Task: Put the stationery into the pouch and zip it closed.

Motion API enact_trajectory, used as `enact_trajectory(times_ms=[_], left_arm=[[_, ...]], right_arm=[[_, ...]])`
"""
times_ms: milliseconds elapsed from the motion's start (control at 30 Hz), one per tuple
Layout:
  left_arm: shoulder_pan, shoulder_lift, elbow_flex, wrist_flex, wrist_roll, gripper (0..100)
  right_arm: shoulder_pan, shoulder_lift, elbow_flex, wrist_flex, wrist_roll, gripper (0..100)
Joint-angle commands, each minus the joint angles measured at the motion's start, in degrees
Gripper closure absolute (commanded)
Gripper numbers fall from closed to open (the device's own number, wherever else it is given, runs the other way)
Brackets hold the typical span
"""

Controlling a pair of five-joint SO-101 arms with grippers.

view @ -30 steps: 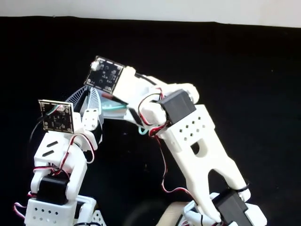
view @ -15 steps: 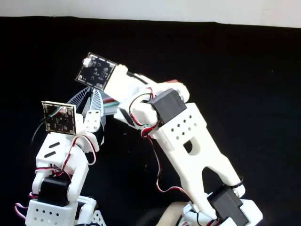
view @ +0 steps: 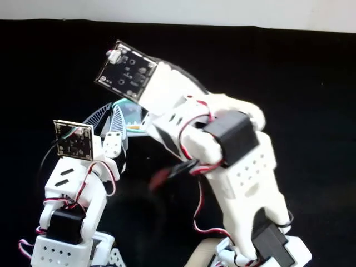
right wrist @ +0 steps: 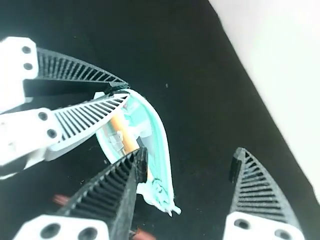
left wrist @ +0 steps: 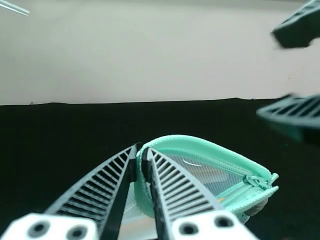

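Note:
A mint-green mesh pouch (left wrist: pixel 200 167) is held up off the black table, its mouth partly open and its zipper pull (left wrist: pixel 258 180) at the far end. My left gripper (left wrist: pixel 140 152) is shut on the pouch's rim; it also appears in the high view (view: pixel 110 111) and the right wrist view (right wrist: pixel 119 90). An orange pen (right wrist: pixel 125 139) lies inside the pouch (right wrist: pixel 156 131). My right gripper (right wrist: pixel 187 160) hangs open just above the pouch, one finger over its zipper end, holding nothing. Its dark fingers (left wrist: pixel 295 114) show in the left wrist view too.
The black table (view: pixel 289 78) runs back to a pale wall. Beside the right arm's cables is a blurred black and red object; I cannot tell what it is. Both arm bases stand at the near edge.
The right arm has lifted and swung its wrist up and rightward, away from the pouch mouth. The left arm has hardly moved and keeps hold of the pouch.

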Motion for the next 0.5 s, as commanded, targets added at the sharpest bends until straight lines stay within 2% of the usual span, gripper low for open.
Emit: enact_trajectory(times_ms=[0, 100, 167, 333, 467], left_arm=[[0.3, 4.5, 7.1, 0.9, 0.5, 99], [0.3, 4.5, 6.9, 0.9, 0.6, 99], [0.3, 4.5, 6.8, 0.9, 0.6, 99], [0.2, 4.5, 6.8, 0.9, 0.6, 99], [0.1, 4.5, 6.8, 0.9, 0.6, 99]], right_arm=[[2.2, -0.7, -5.6, 4.4, -0.6, 73.2], [7.6, -0.7, -6.0, 5.6, -0.7, 73.2], [12.9, -0.5, -5.1, 5.6, -3.6, 73.2], [22.2, -0.3, 7.0, 5.6, -18.9, 73.2], [24.0, -0.1, 19.2, 5.4, -31.6, 73.2]])
